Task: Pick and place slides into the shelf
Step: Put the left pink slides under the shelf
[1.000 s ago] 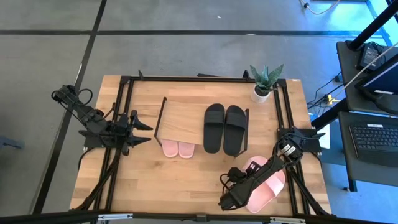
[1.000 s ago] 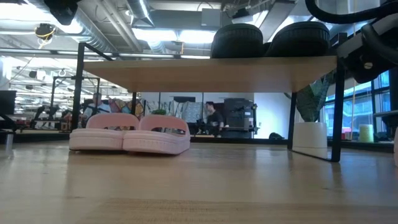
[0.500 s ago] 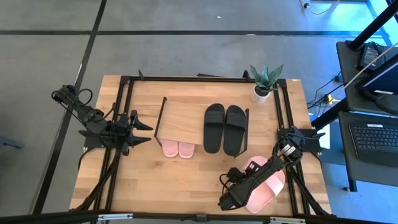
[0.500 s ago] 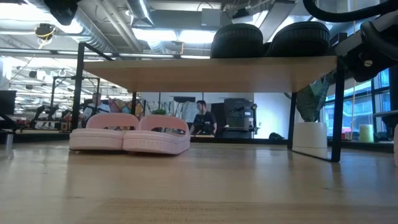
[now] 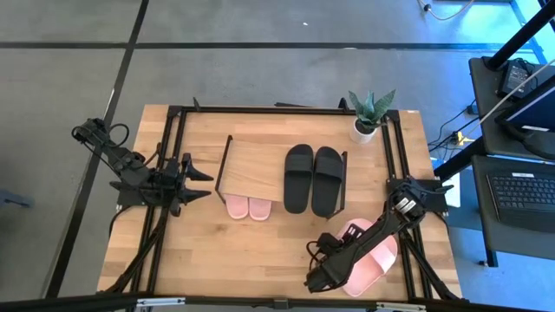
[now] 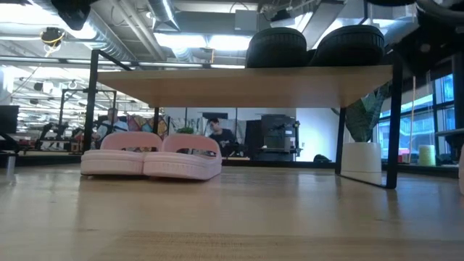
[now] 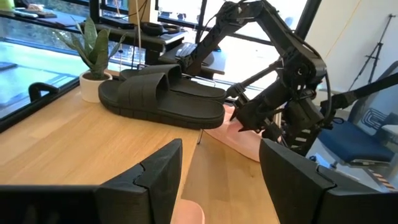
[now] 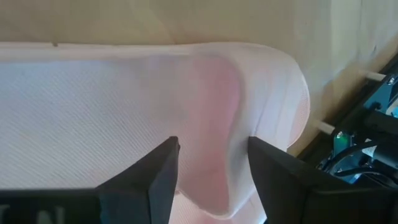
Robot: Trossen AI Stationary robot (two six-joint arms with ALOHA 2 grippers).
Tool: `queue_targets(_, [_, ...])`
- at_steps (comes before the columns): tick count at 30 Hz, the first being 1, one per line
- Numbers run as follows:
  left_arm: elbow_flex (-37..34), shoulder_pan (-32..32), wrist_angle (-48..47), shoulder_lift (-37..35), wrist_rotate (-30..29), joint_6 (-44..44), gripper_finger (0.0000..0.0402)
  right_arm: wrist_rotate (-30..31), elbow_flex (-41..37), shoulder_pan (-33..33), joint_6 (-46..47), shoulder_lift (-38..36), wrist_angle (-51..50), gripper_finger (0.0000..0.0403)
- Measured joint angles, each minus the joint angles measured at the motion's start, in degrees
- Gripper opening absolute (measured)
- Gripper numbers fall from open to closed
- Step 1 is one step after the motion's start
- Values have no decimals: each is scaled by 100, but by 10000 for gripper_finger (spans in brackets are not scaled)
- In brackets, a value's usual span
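Observation:
The shelf (image 5: pixel 251 163) stands mid-table, and the black slides (image 5: pixel 312 178) rest side by side on the right part of its top board. One pink pair (image 5: pixel 248 208) sits on the table under the shelf, toes poking out toward the near edge. More pink slides (image 5: pixel 375 260) lie at the near right, partly under my right arm. My right gripper (image 5: pixel 319 276) slants down on one of them and is still part open around its edge. My left gripper (image 5: pixel 204 184) hangs open and level, left of the shelf. My right gripper has the pink slide (image 8: pixel 93 106) between its two fingers, near its rounded end (image 8: pixel 273 68). A raised pink edge (image 8: pixel 231 130) runs between the fingers. They come slanting down from above. From overhead the gripper's own body hides the fingertips, so whether they touch the slide cannot be told.
A potted plant (image 5: pixel 368 117) stands at the far right corner beside the shelf. Black frame rails (image 5: pixel 169 225) run along the table's left and right sides. Bare wood lies between the shelf and the near edge. A desk with a laptop (image 5: pixel 520 195) is off to the right.
My right arm has risen a little: in the low view its dark link has drifted up out of the top right corner. The pink slides show no shift in the high view.

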Motion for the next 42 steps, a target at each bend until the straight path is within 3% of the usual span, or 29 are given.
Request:
queue_targets(13, [0,1,-2,11,-64,0,205,-106,-686,0,5,-247,-20,193])
queue_targets(42, [0,-1,0,11,-241,44,205,-69,-715,0,-124,-243,0,193])
